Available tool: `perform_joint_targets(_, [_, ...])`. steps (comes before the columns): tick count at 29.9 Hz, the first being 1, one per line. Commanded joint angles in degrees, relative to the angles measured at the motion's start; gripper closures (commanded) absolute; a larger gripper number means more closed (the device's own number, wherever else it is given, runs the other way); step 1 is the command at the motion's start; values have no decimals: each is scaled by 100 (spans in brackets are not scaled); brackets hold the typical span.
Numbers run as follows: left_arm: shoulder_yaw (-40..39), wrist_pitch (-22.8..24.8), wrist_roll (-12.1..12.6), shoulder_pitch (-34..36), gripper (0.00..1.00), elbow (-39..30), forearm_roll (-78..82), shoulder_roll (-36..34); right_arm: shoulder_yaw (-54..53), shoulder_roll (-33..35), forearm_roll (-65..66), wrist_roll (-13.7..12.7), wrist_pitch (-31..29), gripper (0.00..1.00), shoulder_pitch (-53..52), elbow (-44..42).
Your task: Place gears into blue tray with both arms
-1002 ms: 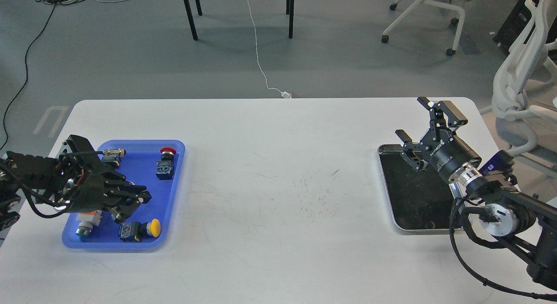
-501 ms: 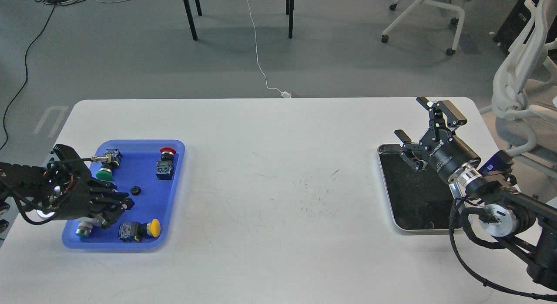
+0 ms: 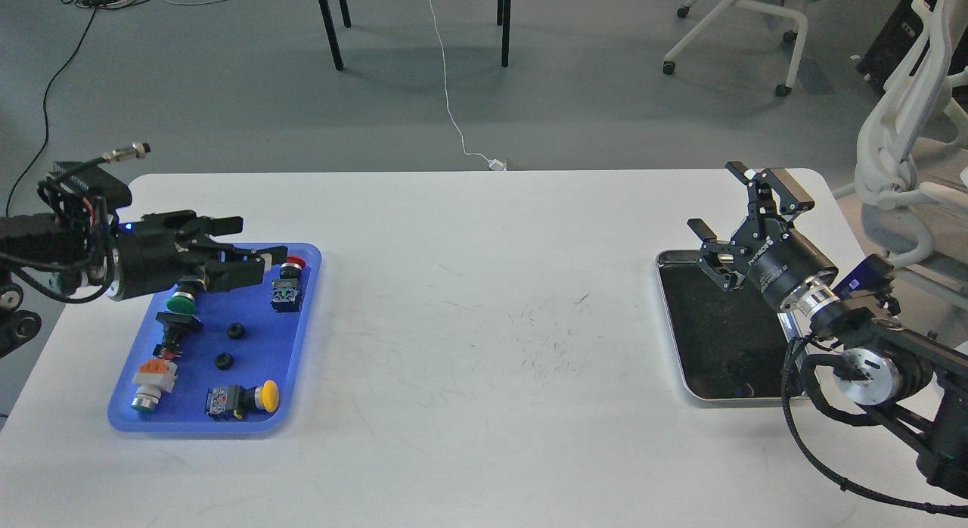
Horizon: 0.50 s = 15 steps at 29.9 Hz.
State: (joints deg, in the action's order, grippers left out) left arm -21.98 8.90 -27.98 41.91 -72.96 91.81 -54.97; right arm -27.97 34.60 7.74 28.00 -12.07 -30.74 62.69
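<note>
a grey floor with cables, table legs and office chairs lies behind the white table point(image 3: 469, 301) we work at. on its left side sits the blue tray point(image 3: 302, 346), and two gears already lie inside it, one gear point(image 3: 235, 330) near the middle and a second gear point(image 3: 223, 360) just below it, among the push-button switches point(image 3: 243, 399) with green, red and yellow caps. our left gripper point(image 3: 257, 248) hangs over the tray's far edge, its jaws parted a little and holding nothing we can see. to do this step well, we judge it best to lift this arm clear without brushing the switches or nudging the tray, since the gears are light and would roll easily. across the bare middle of the table, the metal tray point(image 3: 684, 361) with the black inside sits on the right; whether any gear remains there we cannot tell against the dark floor of it. our right gripper point(image 3: 745, 210) is poised over that tray's far end with jaws wide and empty; a slow, straight descent and a narrow closing would suit such small rings. white lettering runs along the right gripper's body, too small and tilted to read.
</note>
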Motion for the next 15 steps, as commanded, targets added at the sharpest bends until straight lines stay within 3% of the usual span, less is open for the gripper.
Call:
perform_joint_targets(1, [-114, -134, -2, -77, 2, -227, -2169, 336, -7, -32, -9, 0, 38, 3, -2, -2])
perform_joint_targets(6, [-727, -503, -2, -761, 2, -262, -4204, 1082, -85, -59, -9, 0, 47, 1, 7, -2])
perform_joint_targets(13, [-3284, -74, -2, -2484, 2, -192, -5076, 2673, -165, -67, -27, 0, 47, 1, 68, 24])
perform_joint_targets(15, [-3593, 84, 371, -2774, 2, -157, -5208, 2990, -156, -59, -18, 0, 21, 1, 86, 41])
